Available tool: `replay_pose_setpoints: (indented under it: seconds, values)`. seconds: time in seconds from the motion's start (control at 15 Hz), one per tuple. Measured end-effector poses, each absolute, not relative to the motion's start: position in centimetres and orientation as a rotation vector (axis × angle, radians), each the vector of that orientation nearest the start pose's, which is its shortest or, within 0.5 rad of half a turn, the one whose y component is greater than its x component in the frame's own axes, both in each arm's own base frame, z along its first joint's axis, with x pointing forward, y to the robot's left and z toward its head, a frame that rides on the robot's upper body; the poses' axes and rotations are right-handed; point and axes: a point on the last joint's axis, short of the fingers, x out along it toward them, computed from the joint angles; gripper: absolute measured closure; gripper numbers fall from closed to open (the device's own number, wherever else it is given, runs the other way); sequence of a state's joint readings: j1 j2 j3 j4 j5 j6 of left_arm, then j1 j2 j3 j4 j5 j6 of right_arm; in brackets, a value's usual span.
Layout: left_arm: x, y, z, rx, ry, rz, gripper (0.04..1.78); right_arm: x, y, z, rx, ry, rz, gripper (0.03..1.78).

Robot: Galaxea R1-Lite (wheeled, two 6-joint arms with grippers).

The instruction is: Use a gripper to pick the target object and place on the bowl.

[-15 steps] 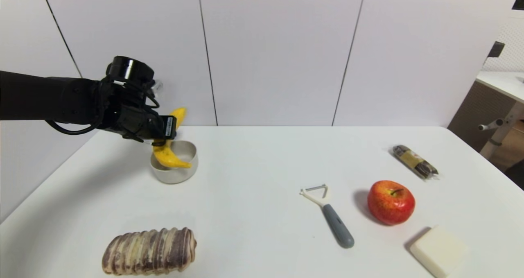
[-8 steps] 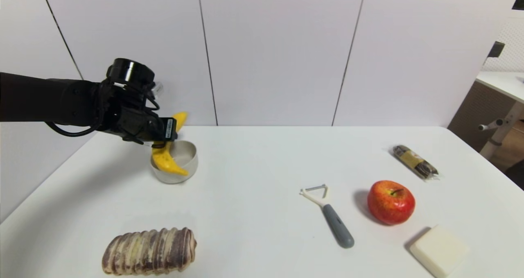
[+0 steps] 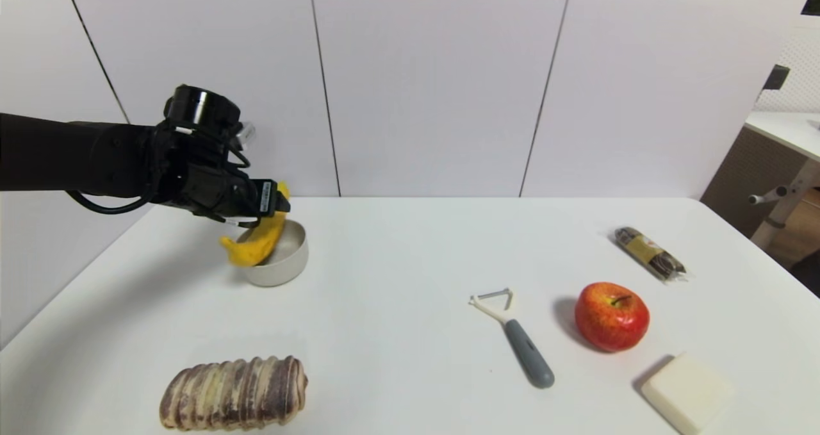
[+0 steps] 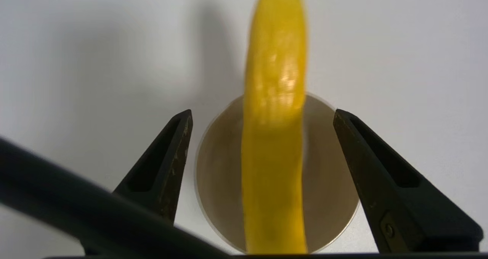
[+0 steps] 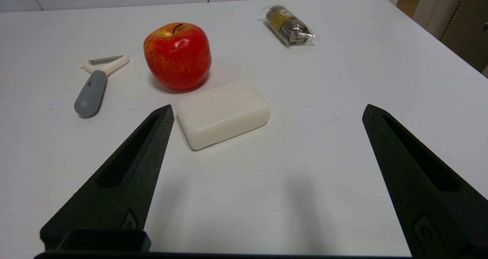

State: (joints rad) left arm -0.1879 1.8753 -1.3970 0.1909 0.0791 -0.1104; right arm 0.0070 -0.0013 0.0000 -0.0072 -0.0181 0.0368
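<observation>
The yellow banana [image 3: 258,241] lies tilted across the light-grey bowl [image 3: 289,261] at the table's far left. One end sticks out over the bowl's left rim and the other points up under my left gripper [image 3: 257,217]. In the left wrist view the banana [image 4: 274,144] runs across the middle of the bowl [image 4: 331,182]. The left gripper [image 4: 262,114] hovers just above with its fingers [image 4: 167,163] wide apart on either side, not touching the banana. My right gripper [image 5: 267,108] is open and empty low over the table's near right, out of the head view.
A brown-striped bread loaf [image 3: 234,393] lies front left. A peeler [image 3: 516,339], a red apple [image 3: 612,315], a white soap bar [image 3: 687,393] and a wrapped snack [image 3: 650,253] lie on the right of the white table [image 3: 397,262].
The banana has tipped from hanging steeply in the left gripper to lying across the bowl, its lower end swinging out to the left. The left arm has barely moved.
</observation>
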Motion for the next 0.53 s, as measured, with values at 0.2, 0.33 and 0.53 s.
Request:
replay_pose_setpoints:
  seconds: [0.2, 0.33, 0.53]
  values:
    - [35.2, -6.6, 22.7, -0.013, 0.582, -0.083, 0.35, -2.3, -0.1, 7.6, 0.037, -0.009, -0.011, 0.1]
    - [34.3, -6.4, 24.9, 0.017, 0.511, -0.1, 0.3, -2.3, -0.1, 7.6, 0.037, -0.009, -0.011, 0.1]
    - [31.9, -5.9, 28.5, 0.058, 0.399, -0.115, 0.24, -2.3, -0.1, 7.6, 0.037, -0.009, -0.011, 0.1]
